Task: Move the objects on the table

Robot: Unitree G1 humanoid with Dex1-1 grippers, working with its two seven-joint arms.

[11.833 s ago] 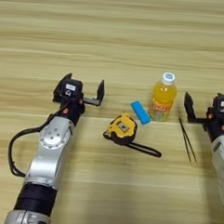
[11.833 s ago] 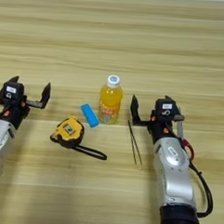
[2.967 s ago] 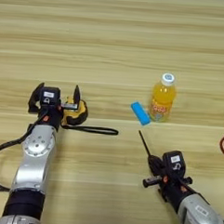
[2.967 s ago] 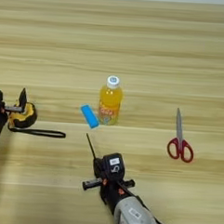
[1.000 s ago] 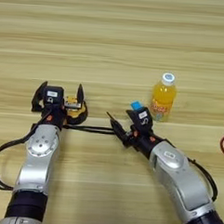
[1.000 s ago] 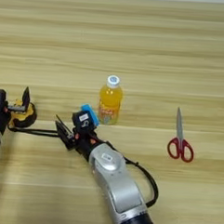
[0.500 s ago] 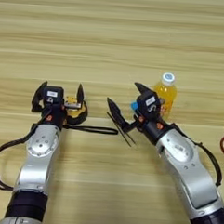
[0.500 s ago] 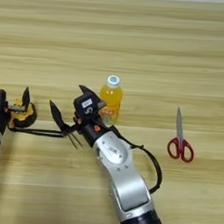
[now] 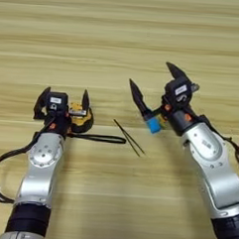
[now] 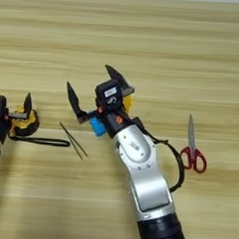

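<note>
The thin black tweezers (image 9: 129, 138) lie flat on the table (image 9: 120, 42) at centre frame, free of either gripper; half a second ago they lay beside the right gripper's fingers. The small blue block (image 9: 153, 124) sits just right of them, directly under the right gripper (image 9: 154, 85). That gripper has risen and now hovers with its jaws spread wide and nothing between them. The orange drink bottle (image 10: 127, 103) is almost wholly hidden behind the gripper body. At centre left, the yellow-and-black tape measure (image 9: 77, 117) rests beneath the right finger of the wide-open left gripper (image 9: 63, 98), its black strap trailing right toward the tweezers; unchanged. Red-handled scissors (image 10: 193, 147) lie at the right, well apart.
</note>
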